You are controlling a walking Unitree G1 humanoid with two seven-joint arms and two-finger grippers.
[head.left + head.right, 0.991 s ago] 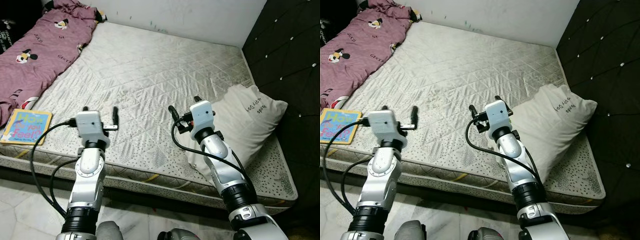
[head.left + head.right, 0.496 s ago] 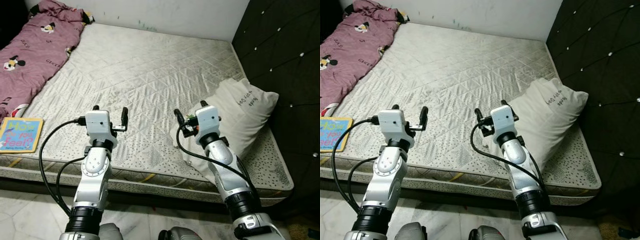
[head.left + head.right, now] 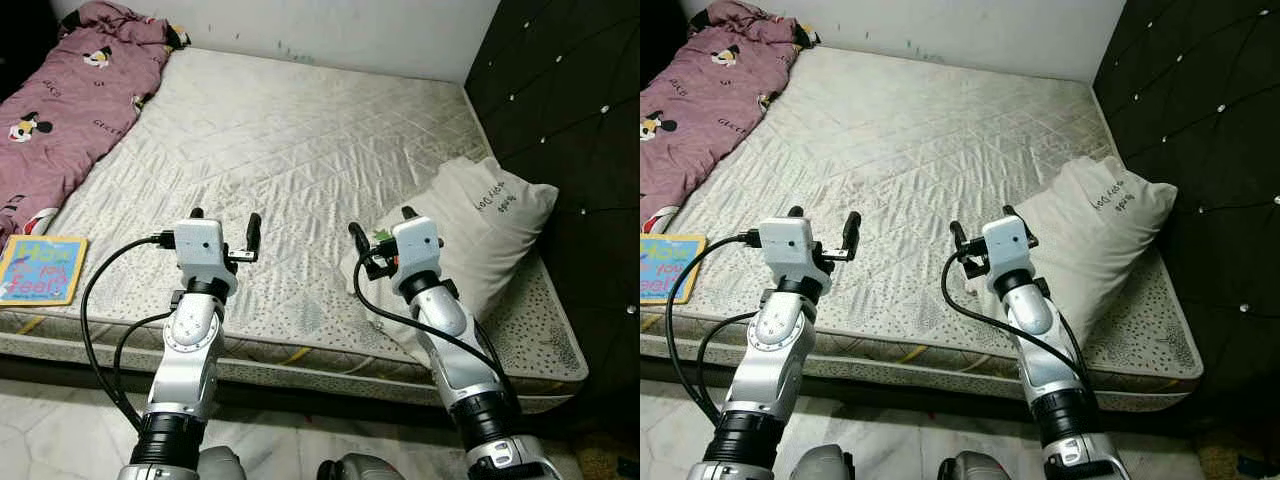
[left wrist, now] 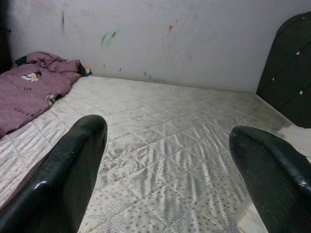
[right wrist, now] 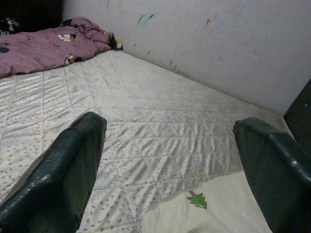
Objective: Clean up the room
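Since a second ago the view has swung right, both arms barely shifting | left gripper (image 3: pixel 224 226) and right gripper (image 3: pixel 380 226) spread wide, empty, above grey quilted mattress (image 3: pixel 300 130) | white pillow (image 3: pixel 480 225) beside right gripper, colourful book (image 3: pixel 38 267) and crumpled maroon blanket (image 3: pixel 70 90) untouched; cleanup seems barely begun.

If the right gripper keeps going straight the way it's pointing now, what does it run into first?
Probably nothing soon. The right gripper, fingers open, points across the bare mattress toward the white wall behind it. The pillow lies below and to its right, likely clear of that line.
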